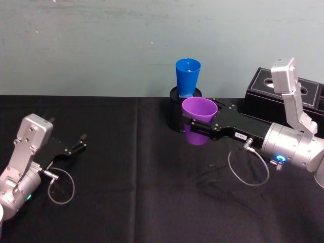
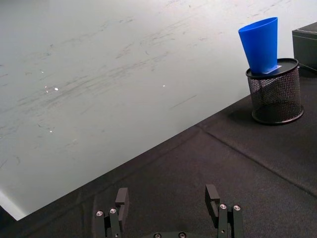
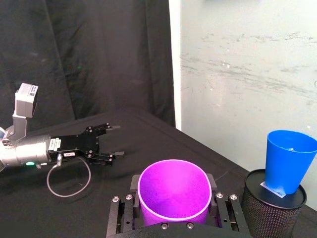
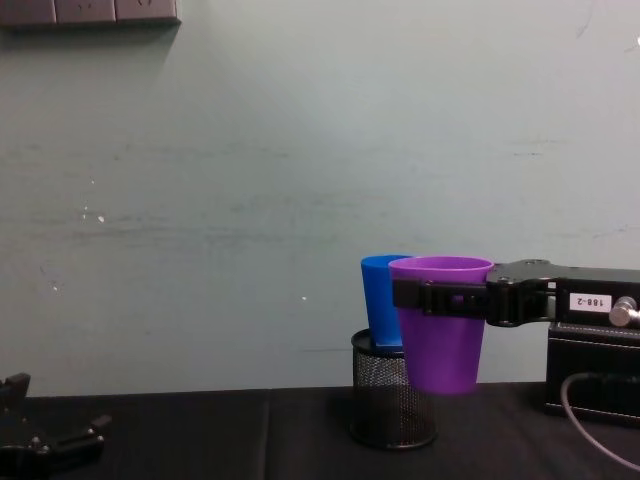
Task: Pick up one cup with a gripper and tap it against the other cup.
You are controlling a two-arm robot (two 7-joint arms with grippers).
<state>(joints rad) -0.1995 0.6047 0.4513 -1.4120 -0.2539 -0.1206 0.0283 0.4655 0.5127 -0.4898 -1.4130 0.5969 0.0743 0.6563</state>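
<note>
In the head view the right gripper (image 1: 196, 124) reaches in from 3 o'clock, its jaws closed on the purple cup (image 1: 199, 110), which it holds upright and clear of the black surface (image 1: 126, 177). The blue cup (image 1: 188, 76) stands on an upturned mesh pen holder (image 1: 174, 117) at about 11 o'clock from the held cup, farther back and a little toward the robot's left. The left gripper (image 1: 80, 142) lies low at 8 o'clock, well apart from both cups and idle. In the left wrist view its jaws stand wide with nothing between them, and the blue cup (image 2: 260, 44) sits on the holder (image 2: 275, 94) far across the cloth. In the right wrist view the purple cup (image 3: 172, 191) sits between the jaws with its mouth open to the camera. A strip of surface shows between it and the holder (image 3: 272, 208), so I judge the two cups are not yet touching. In the chest view the purple cup (image 4: 440, 330) hangs at 3 o'clock of the blue cup (image 4: 378, 300), their rims nearly level and both long axes upright. The tap probably calls for a short push toward 11 o'clock by the right arm, which is by far the nearer.
</note>
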